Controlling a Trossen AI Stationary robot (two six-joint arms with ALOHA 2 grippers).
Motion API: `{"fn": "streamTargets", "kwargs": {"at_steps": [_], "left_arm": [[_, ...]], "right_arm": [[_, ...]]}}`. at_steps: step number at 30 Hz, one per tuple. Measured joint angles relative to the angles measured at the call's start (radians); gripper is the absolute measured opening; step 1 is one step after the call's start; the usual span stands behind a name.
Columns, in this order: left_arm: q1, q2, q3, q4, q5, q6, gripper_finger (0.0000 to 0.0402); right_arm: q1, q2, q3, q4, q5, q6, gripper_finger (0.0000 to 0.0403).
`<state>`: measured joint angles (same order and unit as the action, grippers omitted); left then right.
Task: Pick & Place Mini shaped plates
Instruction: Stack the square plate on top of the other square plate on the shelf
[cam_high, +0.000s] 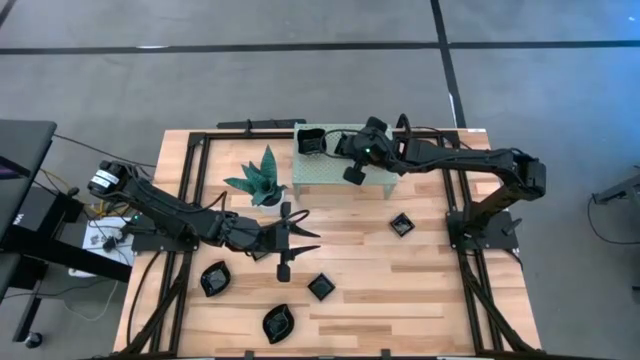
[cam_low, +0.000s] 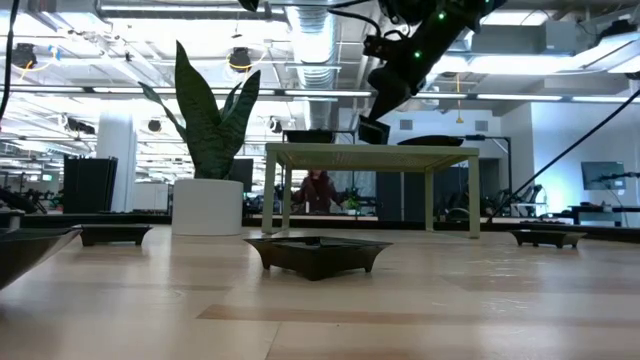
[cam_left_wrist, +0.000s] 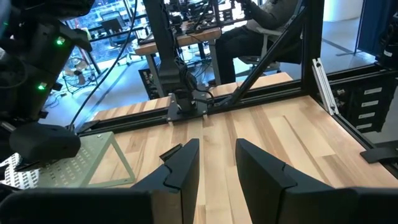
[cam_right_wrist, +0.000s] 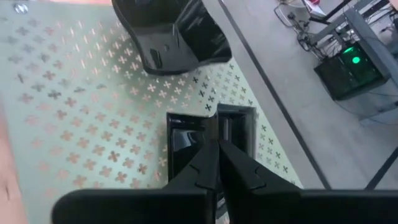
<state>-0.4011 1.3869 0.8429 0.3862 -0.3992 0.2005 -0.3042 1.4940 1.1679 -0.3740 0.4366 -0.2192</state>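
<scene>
Pale wooden table (cam_high: 440, 290) bears green shelf (cam_high: 325, 172); grey floor (cam_high: 200, 80) surrounds.

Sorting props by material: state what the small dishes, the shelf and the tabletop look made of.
Mini shaped plates: glossy black, likely glazed ceramic or plastic; they reflect light.
Green shelf: painted sheet metal, punched with cross-shaped holes.
Table: light wood planks, visible grain, satin finish.

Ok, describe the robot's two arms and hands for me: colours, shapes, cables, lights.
Both arms are black, built of jointed segments with black cables running alongside. The left hand ends in two long, thin, pointed black fingers, chunky and angular up close. The right hand is a blocky black unit with a green light glowing on the wrist behind it; its fingers are dark, tapering wedges.
</scene>
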Motion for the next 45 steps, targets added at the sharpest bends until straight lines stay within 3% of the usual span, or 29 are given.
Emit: {"fn": "streamTargets", "kwargs": {"at_steps": [12, 17, 20, 26, 29, 31, 36, 41, 45], "left_arm": [[0.000, 0.000, 0.000, 0.003, 0.000, 0.000, 0.0106], [0.000, 0.000, 0.000, 0.003, 0.000, -0.017, 0.0106], [0.000, 0.000, 0.000, 0.003, 0.001, -0.055, 0.0106], [0.000, 0.009, 0.000, 0.000, 0.041, -0.109, 0.0106], [0.000, 0.040, 0.001, 0.040, 0.060, -0.109, 0.0106], [0.000, 0.075, 0.001, 0.098, 0.060, -0.108, 0.0106], [0.011, 0.183, 0.047, 0.146, 0.060, -0.154, 0.0121], [0.010, 0.278, 0.129, 0.130, 0.132, -0.224, 0.0153], [0.010, 0.324, 0.206, -0.019, 0.164, -0.357, 0.0169]], "right_arm": [[-0.006, 0.000, 0.000, -0.037, 0.006, 0.000, 0.0072], [0.034, 0.000, 0.000, -0.038, -0.029, 0.001, 0.0081], [0.107, -0.017, 0.002, -0.069, -0.012, -0.024, 0.0078], [0.340, -0.118, 0.082, -0.223, 0.186, -0.070, 0.0074], [0.465, -0.210, 0.098, -0.330, 0.196, -0.058, 0.0074], [0.535, -0.280, 0.081, -0.380, 0.172, 0.036, 0.0074], [0.659, -0.478, -0.178, -0.320, 0.114, 0.259, 0.0073], [0.690, -0.613, -0.556, 0.113, 0.077, 0.281, 0.0073], [0.663, -0.643, -0.720, 0.295, -0.030, 0.246, 0.0073]]}}
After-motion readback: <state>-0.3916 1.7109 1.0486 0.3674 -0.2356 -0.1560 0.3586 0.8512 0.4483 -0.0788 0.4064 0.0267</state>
